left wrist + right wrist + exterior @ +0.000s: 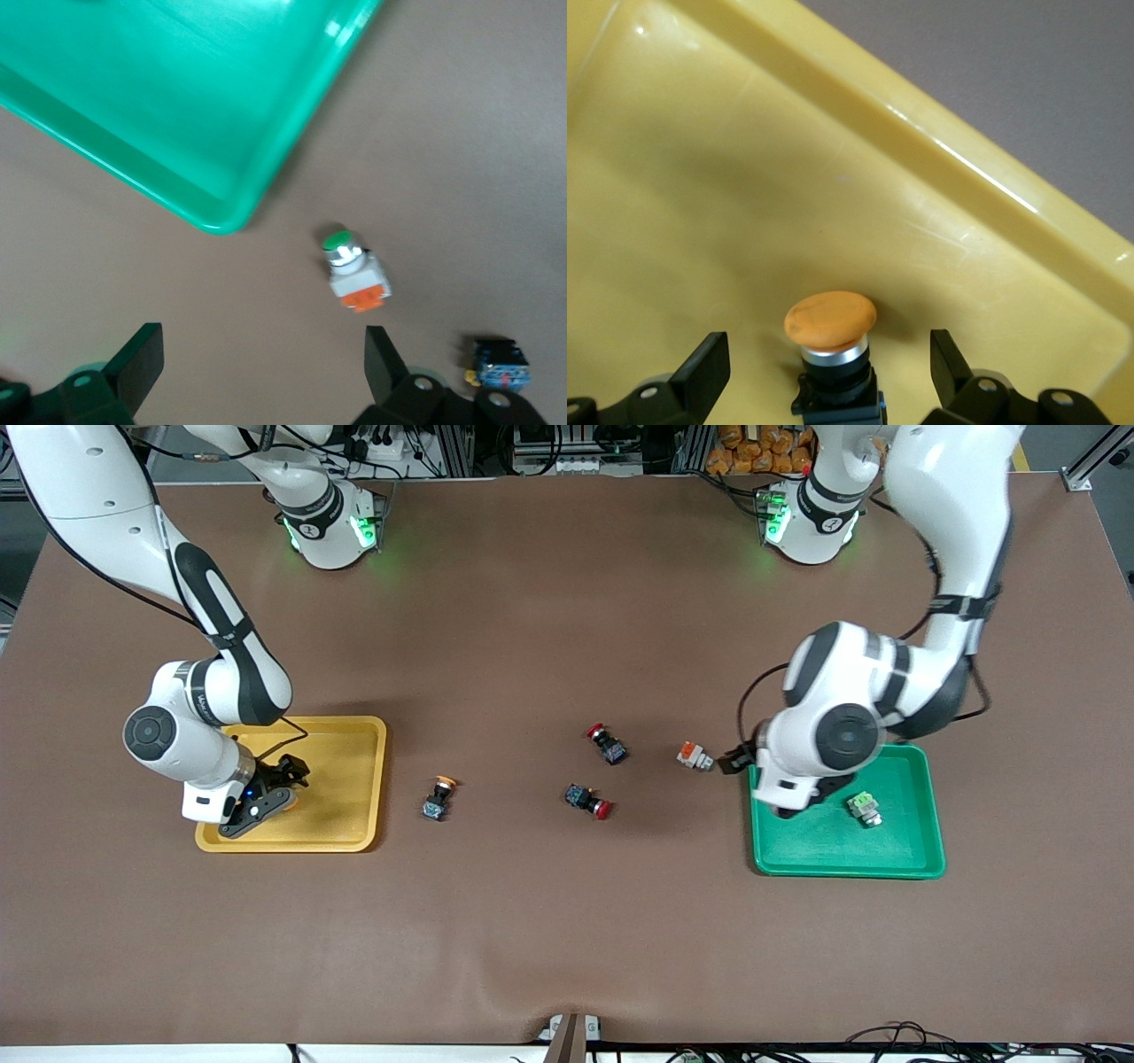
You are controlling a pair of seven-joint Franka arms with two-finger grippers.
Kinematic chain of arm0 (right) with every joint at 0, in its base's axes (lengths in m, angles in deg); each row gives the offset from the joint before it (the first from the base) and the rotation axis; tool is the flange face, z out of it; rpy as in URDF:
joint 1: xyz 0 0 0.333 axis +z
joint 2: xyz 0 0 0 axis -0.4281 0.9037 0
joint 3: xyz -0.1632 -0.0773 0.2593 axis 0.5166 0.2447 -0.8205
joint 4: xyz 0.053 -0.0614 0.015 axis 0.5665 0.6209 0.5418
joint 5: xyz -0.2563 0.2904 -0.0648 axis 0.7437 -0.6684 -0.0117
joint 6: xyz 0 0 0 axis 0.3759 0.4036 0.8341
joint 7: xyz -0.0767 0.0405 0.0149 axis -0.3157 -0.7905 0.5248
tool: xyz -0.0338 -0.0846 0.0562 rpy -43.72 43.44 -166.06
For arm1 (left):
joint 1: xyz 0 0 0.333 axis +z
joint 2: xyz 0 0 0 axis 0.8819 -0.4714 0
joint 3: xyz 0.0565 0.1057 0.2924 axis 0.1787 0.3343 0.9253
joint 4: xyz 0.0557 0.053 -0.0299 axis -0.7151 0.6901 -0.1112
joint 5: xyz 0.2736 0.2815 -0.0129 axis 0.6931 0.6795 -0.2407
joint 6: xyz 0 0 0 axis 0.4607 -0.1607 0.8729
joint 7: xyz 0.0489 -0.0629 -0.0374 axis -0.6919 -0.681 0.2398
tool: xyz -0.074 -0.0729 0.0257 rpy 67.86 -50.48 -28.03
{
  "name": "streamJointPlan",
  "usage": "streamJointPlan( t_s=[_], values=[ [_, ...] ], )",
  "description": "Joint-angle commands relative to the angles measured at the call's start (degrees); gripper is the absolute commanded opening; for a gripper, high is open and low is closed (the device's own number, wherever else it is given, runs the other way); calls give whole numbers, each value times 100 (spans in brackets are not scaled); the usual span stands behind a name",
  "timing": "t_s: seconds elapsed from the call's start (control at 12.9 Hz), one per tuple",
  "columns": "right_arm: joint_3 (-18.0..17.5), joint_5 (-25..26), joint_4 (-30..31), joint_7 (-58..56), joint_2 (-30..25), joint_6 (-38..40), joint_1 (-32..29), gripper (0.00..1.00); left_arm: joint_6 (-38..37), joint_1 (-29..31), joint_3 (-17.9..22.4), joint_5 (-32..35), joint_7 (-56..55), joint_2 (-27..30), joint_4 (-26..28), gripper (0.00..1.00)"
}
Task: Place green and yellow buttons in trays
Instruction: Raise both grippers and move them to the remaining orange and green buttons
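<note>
My right gripper (276, 797) hangs open low in the yellow tray (354, 735). In the right wrist view its fingers (700, 367) stand either side of a black switch with a yellow-orange cap (831, 332) that lies on its side on the tray floor (700, 177), not touching it. A second yellow-capped switch (438, 798) lies on the mat beside that tray. My left gripper (735, 762) is open and empty (261, 363) over the mat at the green tray's corner (757, 779). A pale switch with an orange block (695, 757) lies next to it (356, 274). A pale green switch (864, 808) lies in the green tray.
Two black switches with red caps (607, 744) (589, 800) lie mid-table between the trays. One of them shows in the left wrist view (500, 365). The brown mat (567, 939) covers the table.
</note>
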Motion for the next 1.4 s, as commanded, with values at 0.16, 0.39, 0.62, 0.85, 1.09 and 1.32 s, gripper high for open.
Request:
streamJointPlan(
  t_s=[0.16,0.39,0.62,0.85,1.09,1.32],
  values=[
    [-141,4,-316,210,-649,1510,-26,100,470,-170,3,-69,-749,-511,23,100],
    [-141,4,-871,869,-650,2269,316,100,1102,-205,12,-43,-1407,-959,-4,100],
    [-150,-40,-890,2019,-607,2192,816,100,1315,-328,12,-34,-1726,-1109,14,100],
    [-141,-417,-837,3126,-484,1779,1475,100,1315,-469,12,-34,-1831,-1206,119,100],
    [-141,-558,-846,4208,-378,1586,1942,100,1315,-556,21,-34,-1893,-1259,128,100],
    [-141,-567,-846,4956,-194,1226,2154,100,1315,-513,21,-7,-1902,-1268,119,13]
  ],
)
